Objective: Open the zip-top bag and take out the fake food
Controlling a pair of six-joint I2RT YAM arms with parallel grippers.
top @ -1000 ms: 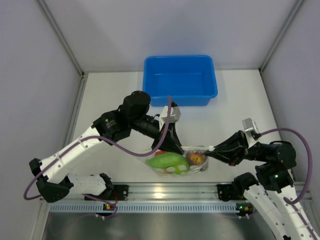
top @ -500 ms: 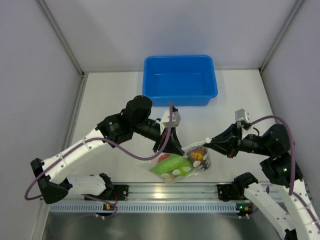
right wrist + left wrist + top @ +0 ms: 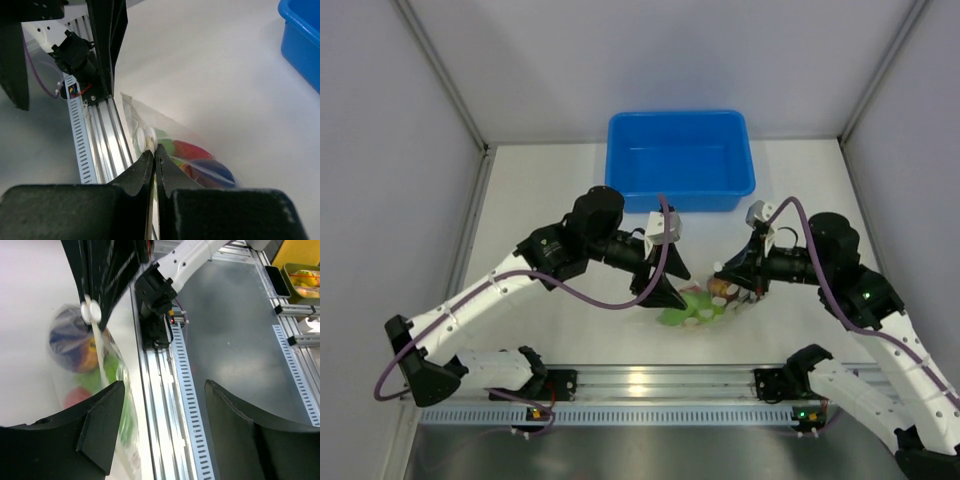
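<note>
Your right gripper is clamped on the top edge of the clear, crinkly plastic zip-top bag, just beside a white round tab. It holds the bag up over the white table. Inside the bag, the small plastic fake food is bunched together: a dark maroon ball, an orange piece, green pieces and a red one. Your left gripper stands just beside the bag, jaws spread wide with nothing between them. The blue plastic bin sits well apart at the far side, its bare floor showing.
</note>
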